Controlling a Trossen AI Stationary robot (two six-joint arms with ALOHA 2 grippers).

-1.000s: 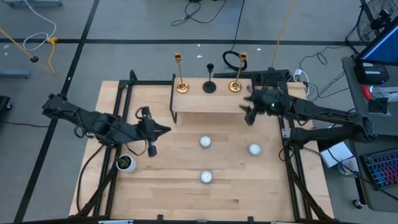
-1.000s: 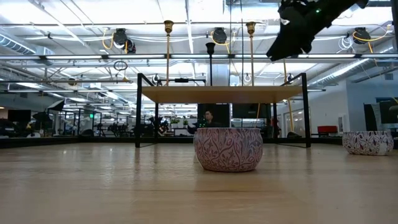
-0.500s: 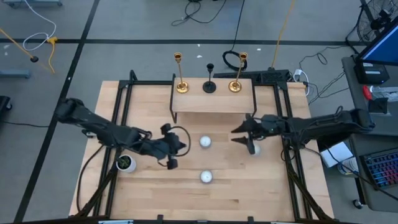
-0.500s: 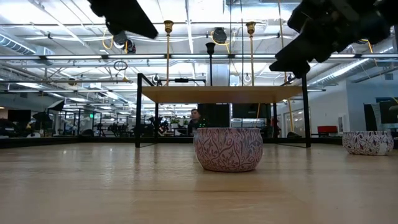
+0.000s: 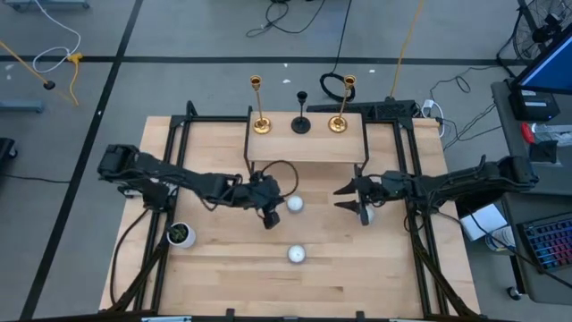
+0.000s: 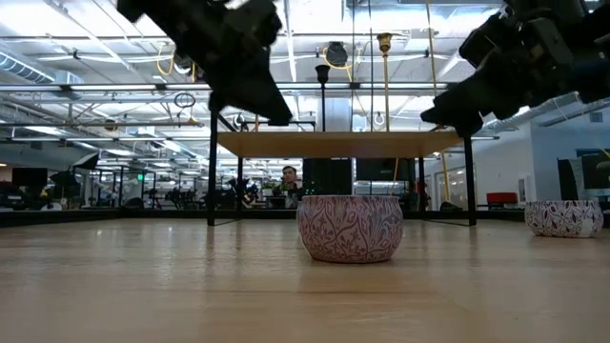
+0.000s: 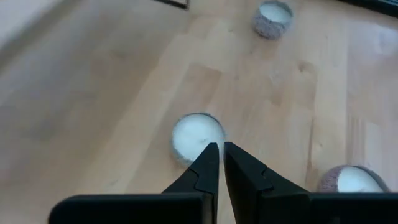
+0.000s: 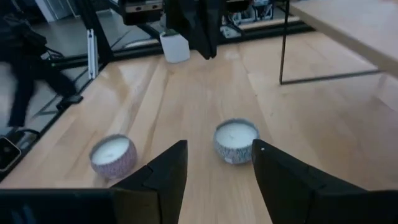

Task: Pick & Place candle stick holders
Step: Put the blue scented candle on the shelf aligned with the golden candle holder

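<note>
The three holders stand in a row on the raised shelf (image 5: 304, 148) at the far edge of the bench (image 5: 223, 268) — a gold one (image 5: 259, 112) at the shelf's left end, the short black one (image 5: 302, 116) in the middle, the other gold one (image 5: 340, 109) at the right end. None is in my grip. My left jaws (image 7: 216, 163) are pressed together with nothing between them, hanging over the middle of the bench just in front of the shelf's front edge, tip aimed down at a white candle (image 7: 196, 135). That one is no part of the job, so I judge this arm is only passing over it. My right jaws (image 8: 216, 163) stand partly apart and empty, at about shelf height over the bench toward its right edge, with that same candle framed between the fingers; another lies under the hand, a third candle (image 5: 296, 254) sits nearer the front edge, and a little plant pot (image 5: 181, 234) near the left edge. The holders are tall and slim on small round bases, so I expect they tip easily — a grip low on the stem would be safer than one near the cup. As I read it, no pick has begun: both arms are in front of the shelf, well apart from the holders, and must rise and reach back to them.
</note>
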